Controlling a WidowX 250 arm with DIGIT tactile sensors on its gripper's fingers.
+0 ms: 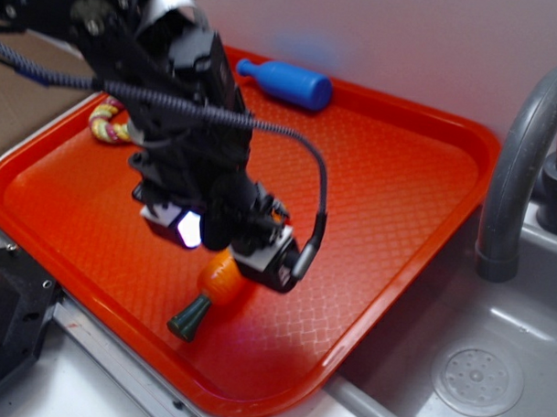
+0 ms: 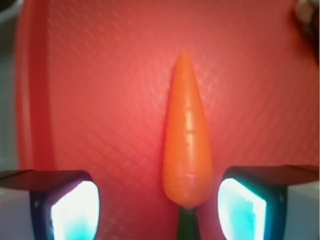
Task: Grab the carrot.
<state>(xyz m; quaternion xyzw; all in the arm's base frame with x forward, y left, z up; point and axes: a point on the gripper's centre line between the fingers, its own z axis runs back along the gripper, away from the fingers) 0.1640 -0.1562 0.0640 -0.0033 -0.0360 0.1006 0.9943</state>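
The glossy orange carrot (image 1: pixel 223 276) lies on the red tray (image 1: pixel 389 176), its dark green stem (image 1: pixel 190 317) pointing toward the tray's front edge. My gripper (image 1: pixel 231 243) hangs directly over it and hides its tapered end. In the wrist view the carrot (image 2: pixel 186 135) lies lengthwise, point away, with its thick end between my open gripper's (image 2: pixel 159 210) two lit fingers (image 2: pixel 75 210), nearer the right one. The jaws stand wide apart and touch nothing.
A blue toy bottle (image 1: pixel 287 83) lies at the tray's far edge. A striped rope ring (image 1: pixel 108 122) sits at the tray's far left, partly behind the arm. A grey faucet (image 1: pixel 523 153) and sink basin (image 1: pixel 479 376) are to the right.
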